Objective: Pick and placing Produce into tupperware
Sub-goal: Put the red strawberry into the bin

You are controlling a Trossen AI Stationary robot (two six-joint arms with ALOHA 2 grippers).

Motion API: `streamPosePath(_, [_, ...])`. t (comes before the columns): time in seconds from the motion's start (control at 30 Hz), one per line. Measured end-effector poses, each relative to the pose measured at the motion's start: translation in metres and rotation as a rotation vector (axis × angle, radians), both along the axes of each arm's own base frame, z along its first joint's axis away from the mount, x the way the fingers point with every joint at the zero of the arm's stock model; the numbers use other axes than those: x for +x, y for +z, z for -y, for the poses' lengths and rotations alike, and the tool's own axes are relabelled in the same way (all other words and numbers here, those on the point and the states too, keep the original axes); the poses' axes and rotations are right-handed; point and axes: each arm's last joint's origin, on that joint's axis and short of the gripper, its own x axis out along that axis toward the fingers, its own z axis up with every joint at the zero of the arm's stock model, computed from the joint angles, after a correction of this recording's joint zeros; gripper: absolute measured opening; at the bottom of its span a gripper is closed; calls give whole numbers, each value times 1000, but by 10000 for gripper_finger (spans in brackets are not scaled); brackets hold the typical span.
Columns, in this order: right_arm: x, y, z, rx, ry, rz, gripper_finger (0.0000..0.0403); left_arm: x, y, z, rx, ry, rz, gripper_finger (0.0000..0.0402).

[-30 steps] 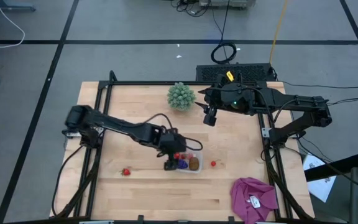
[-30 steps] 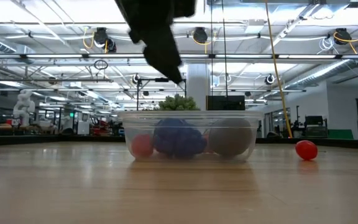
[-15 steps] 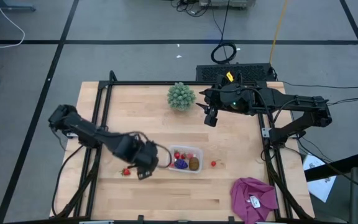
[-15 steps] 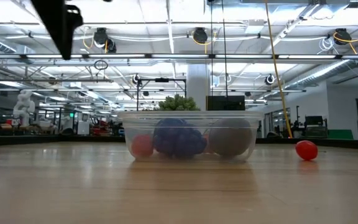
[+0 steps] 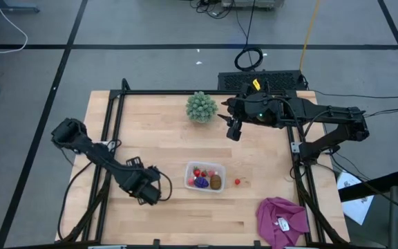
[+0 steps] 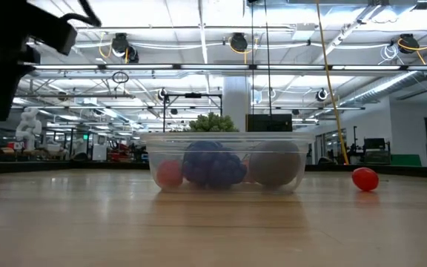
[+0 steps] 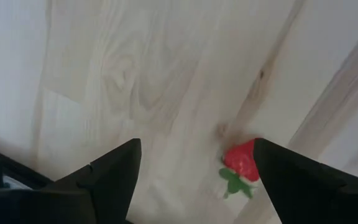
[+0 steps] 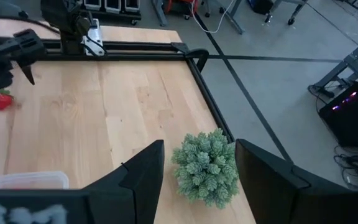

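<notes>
The clear tupperware [image 5: 205, 176] stands on the table near the middle and holds red strawberries, a purple grape cluster and a brown kiwi. One loose small tomato lies to its right. A strawberry [image 7: 241, 167] lies on the wood to its left. My left gripper [image 7: 196, 152] hangs open above that one, pointing down, and the berry sits close to one finger, untouched. In the high view my left gripper [image 5: 146, 191] covers this berry. My right gripper [image 5: 233, 130] waits open, high over the table's far right part.
A large green spiky ball [image 5: 202, 107] stands at the table's far edge, below my right gripper in its wrist view. A magenta cloth [image 5: 280, 220] lies at the near right corner. A black frame [image 5: 109, 124] runs along the table's sides.
My left gripper has swung from over the tupperware's left end toward the table's left edge and a little nearer, sinking slightly. It has tipped to point down over the loose strawberry and has stayed open. The tupperware has not moved.
</notes>
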Motion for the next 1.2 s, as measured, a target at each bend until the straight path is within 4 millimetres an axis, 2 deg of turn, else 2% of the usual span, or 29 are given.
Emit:
streamPosePath(0.37, [0, 0, 0, 54, -34, 29, 189, -15, -7, 19, -59, -253, -53, 313])
streamPosePath(0.6, [3, 5, 0, 133, -78, 136, 189, -24, -8, 34, -102, -381, -55, 312])
streamPosePath(0.83, [5, 10, 0, 198, -109, 219, 189, -25, -8, 48, -142, -477, 19, 310])
streamPosePath(0.97, [5, 10, 0, 209, -114, 225, 189, -27, -12, 48, -120, -508, 20, 310])
streamPosePath(1.2, [5, 10, 0, 237, -130, 239, 189, -36, -36, 39, -122, -515, -28, 310])
